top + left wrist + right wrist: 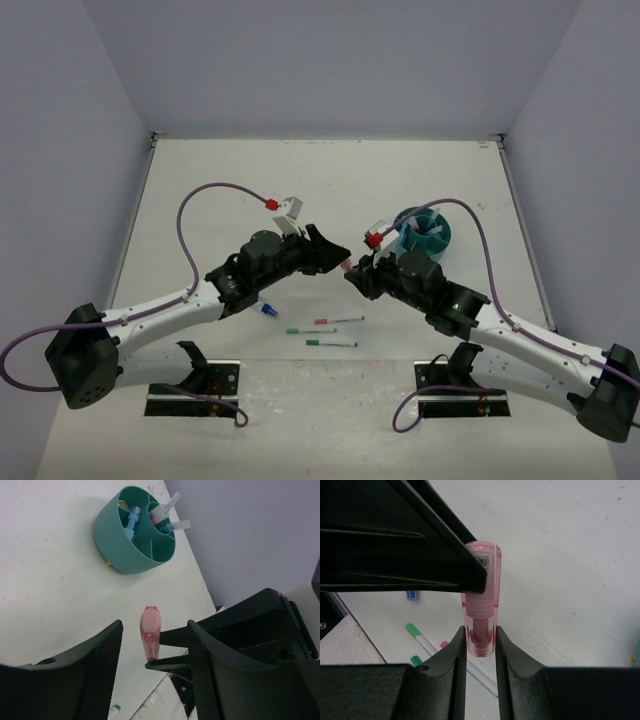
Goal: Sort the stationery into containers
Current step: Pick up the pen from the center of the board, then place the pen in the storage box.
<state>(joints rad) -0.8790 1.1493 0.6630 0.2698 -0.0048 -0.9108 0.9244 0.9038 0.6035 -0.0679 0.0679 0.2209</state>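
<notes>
Pinching the pink highlighter (481,597) by one end, right fingers (461,647) present it; left fingers (111,642) straddle it half-wide, presumably for handover.

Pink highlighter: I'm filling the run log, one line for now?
right gripper: shut on pink highlighter | left gripper: open, jaws either side

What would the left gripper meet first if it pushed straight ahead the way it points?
Likely the pink highlighter that the right gripper holds, lined up with the left gripper's gap; depth is unclear.
</notes>
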